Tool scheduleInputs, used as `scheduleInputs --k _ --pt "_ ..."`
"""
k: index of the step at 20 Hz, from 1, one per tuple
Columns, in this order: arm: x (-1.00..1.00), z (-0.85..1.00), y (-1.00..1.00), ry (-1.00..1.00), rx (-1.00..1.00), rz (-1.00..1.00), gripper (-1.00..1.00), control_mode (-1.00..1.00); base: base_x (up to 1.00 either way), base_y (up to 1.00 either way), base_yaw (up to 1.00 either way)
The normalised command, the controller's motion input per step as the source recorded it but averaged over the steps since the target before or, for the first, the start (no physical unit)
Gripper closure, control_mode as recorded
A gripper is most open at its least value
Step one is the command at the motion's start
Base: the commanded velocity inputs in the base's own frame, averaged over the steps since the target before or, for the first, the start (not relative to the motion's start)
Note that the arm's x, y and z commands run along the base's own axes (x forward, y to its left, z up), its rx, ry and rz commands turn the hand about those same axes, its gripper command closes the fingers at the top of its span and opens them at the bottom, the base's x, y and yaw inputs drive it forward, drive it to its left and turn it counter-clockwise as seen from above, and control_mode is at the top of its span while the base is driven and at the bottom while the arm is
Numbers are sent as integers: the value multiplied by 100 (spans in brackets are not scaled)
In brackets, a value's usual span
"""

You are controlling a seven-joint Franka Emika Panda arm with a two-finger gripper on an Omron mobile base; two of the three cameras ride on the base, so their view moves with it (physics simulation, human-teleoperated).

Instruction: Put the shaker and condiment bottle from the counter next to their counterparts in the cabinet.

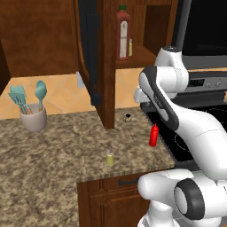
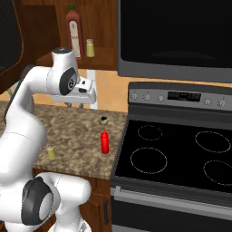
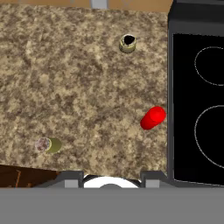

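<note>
Nothing was moved yet; the task was at its very start. The shaker [image 1: 110, 158] stood upright on the counter [image 1: 53, 146] near its front edge, and the condiment bottle [image 1: 154, 135] stood to the right, just beside the stove [image 2: 181, 154]. A small dark jar [image 1: 128, 117] sat further back. The gripper [image 2: 74, 105] hung high above the counter with its jaws apart and holding nothing. In the open cabinet [image 1: 106, 66], the tall sauce bottle [image 1: 123, 33] and the slim shaker [image 1: 130, 47] waited on the shelf. I think the next move called for coming down over one of the two things, probably the red bottle.
</note>
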Motion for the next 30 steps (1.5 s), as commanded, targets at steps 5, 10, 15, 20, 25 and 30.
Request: scheduleInputs --k 5,10,15,20,25,30 --pt "0 0 18 -4 -1 -4 -100 -100 0 0 0" --pt "-12 0 39 -20 -4 -7 -100 -100 0 0 0" --pt "-25 -2 -3 -4 4 1 -100 -100 0 0 0" --pt "-43 -18 0 -15 11 10 -100 -100 0 0 0" --pt "-14 -27 -13 -19 14 22 -100 -100 0 0 0" --pt "0 -37 -15 -10 6 26 -100 -100 0 0 0"
